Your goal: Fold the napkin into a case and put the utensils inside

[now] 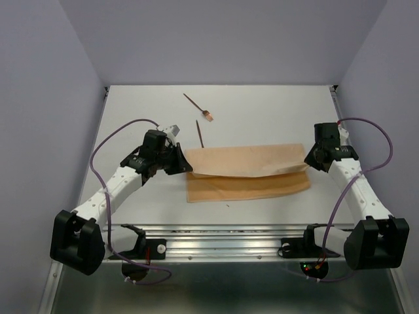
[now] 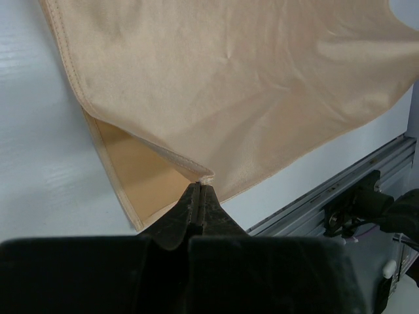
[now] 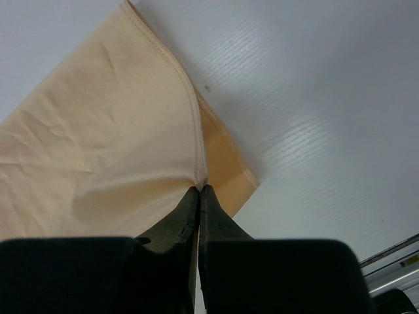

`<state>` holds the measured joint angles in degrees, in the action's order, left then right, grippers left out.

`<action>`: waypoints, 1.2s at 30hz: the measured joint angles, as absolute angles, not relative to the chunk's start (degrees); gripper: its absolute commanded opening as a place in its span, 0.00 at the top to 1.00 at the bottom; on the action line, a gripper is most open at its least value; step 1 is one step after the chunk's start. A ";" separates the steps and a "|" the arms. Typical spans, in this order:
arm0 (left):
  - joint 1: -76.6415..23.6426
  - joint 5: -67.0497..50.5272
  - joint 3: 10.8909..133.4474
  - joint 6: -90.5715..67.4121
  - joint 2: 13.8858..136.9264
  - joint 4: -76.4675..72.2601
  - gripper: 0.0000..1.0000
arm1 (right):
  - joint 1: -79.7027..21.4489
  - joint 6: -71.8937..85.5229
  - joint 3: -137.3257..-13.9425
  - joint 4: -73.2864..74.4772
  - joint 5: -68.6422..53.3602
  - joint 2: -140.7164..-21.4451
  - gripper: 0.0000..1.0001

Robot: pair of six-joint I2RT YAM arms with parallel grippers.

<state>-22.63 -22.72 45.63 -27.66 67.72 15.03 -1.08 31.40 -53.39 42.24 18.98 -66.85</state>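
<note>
White surface [image 1: 275, 111] holds the folded napkin [image 1: 245, 175] toward its front edge, left end effector [image 2: 200, 188] and right end effector [image 3: 200, 188] each clenched on a raised corner, 2 utensils [image 1: 199, 133] lying toward the back edge.

No text, brand, number or sign can be read in any of the three views. In the right wrist view, a small yellowish patch [image 3: 412, 260] on the metal rail [image 3: 393, 271] at the lower right corner may be a label. It is too blurred and too small for any letters to be made out.
</note>
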 measured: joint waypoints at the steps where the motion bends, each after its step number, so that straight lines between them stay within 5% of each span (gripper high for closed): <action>1: -22.83 -22.74 45.45 -27.79 67.35 15.38 1.00 | -1.08 31.55 -53.19 42.44 19.16 -66.78 0.99; 17: -23.97 -22.39 42.11 -29.63 64.95 17.82 1.00 | -1.08 34.22 -51.13 44.82 19.46 -64.16 0.99; 18: -23.97 -22.39 41.95 -29.69 64.93 17.87 1.00 | -1.08 34.59 -51.13 45.01 19.46 -64.14 0.97; 20: -24.01 -22.52 41.56 -29.95 64.88 17.93 0.99 | -1.08 35.31 -51.05 45.43 19.44 -64.12 0.70; 22: -24.03 -23.42 41.10 -30.15 64.86 17.98 0.68 | -1.10 36.12 -50.81 46.19 19.59 -64.10 0.59; 23: -24.05 -23.90 40.77 -30.26 64.86 17.98 0.54 | -1.08 36.62 -50.74 46.61 19.55 -64.10 0.39; 24: -24.12 -24.43 40.47 -30.48 64.86 18.26 0.30 | -1.08 36.86 -50.74 46.87 19.73 -64.10 0.34; 25: -24.18 -24.69 40.23 -30.41 64.86 18.41 0.27 | -1.08 37.32 -50.76 47.16 19.88 -64.10 0.33; 32: -24.45 -22.94 41.82 -29.50 64.40 23.75 0.29 | -1.08 38.02 -50.78 47.29 20.80 -64.88 0.36; 36: -24.43 -20.99 46.96 -28.93 67.24 22.94 0.44 | -1.08 37.98 -50.83 45.67 19.88 -66.37 0.48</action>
<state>-24.43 -20.99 46.96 -28.93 67.24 22.94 -1.08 37.98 -50.83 45.67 19.88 -66.37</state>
